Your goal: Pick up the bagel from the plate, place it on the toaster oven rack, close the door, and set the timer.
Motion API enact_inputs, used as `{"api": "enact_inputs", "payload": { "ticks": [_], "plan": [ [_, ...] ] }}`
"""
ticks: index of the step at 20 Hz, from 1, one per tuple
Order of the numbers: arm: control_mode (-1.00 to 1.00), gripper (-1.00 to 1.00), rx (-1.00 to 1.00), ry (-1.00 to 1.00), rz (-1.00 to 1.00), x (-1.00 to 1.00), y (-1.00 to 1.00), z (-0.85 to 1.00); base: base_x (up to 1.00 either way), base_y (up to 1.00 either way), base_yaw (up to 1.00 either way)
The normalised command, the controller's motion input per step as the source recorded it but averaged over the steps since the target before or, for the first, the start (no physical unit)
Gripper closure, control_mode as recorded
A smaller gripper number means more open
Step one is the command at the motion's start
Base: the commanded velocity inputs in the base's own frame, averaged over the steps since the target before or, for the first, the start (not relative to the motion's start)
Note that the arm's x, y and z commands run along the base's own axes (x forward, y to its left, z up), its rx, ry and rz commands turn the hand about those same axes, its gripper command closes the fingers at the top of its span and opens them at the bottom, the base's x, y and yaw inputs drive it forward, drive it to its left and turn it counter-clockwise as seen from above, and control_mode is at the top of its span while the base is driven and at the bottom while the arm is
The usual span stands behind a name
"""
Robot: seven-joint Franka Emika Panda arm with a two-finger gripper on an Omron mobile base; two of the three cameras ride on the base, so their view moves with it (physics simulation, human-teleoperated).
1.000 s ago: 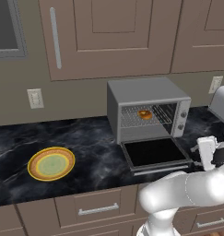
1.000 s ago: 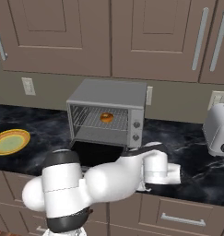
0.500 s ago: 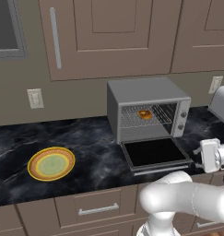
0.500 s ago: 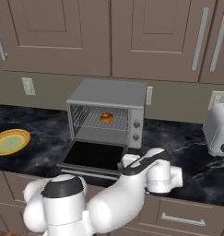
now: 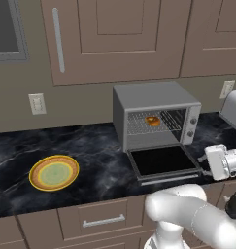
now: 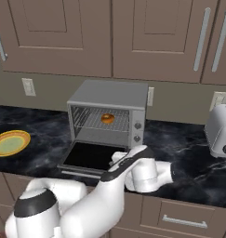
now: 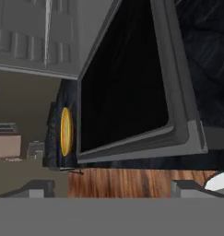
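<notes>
A small golden-brown bagel (image 5: 152, 120) lies on the silver wire toaster oven rack (image 5: 153, 122), inside a grey boxy toaster oven (image 5: 156, 113). The oven's door (image 5: 163, 161), dark glass in a grey frame, hangs open and flat, level with the black marble counter (image 5: 95, 163) that the oven stands on. Far to the left on the same counter sits the plate (image 5: 54, 172), yellow-rimmed with a greenish centre and bare, well apart from the oven. A silver toaster (image 6: 220, 131) stands at the counter's right end. Brown wooden cabinets (image 5: 114, 36) hang above, pale outlets (image 5: 37, 103) sit on the tan wall, and drawers (image 5: 97, 219) run under the counter edge.

The gripper (image 7: 112, 188) hovers low beside the open door's right edge, below and out from the bagel, touching nothing. In the hand view its two fingertips (image 7: 37, 187) stand spread wide apart with nothing between them, and the door's dark pane looms just ahead.
</notes>
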Motion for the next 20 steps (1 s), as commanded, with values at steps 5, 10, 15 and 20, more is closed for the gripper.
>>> {"api": "enact_inputs", "payload": {
  "ticks": [5,10,15,20],
  "plan": [
    [-1.0,-1.0,-0.18,0.01,-0.21,0.0,0.14,0.02,0.0,0.0,0.0],
    [-1.0,-1.0,-0.12,0.13,-0.25,0.0,0.0,-0.02,0.0,0.0,0.0],
    [-1.0,-1.0,-0.03,0.17,-0.24,0.0,0.0,-0.03,0.0,0.0,0.0],
    [-1.0,-1.0,0.0,0.14,-0.18,0.0,0.01,0.0,0.0,0.0,0.0]
  ]
}}
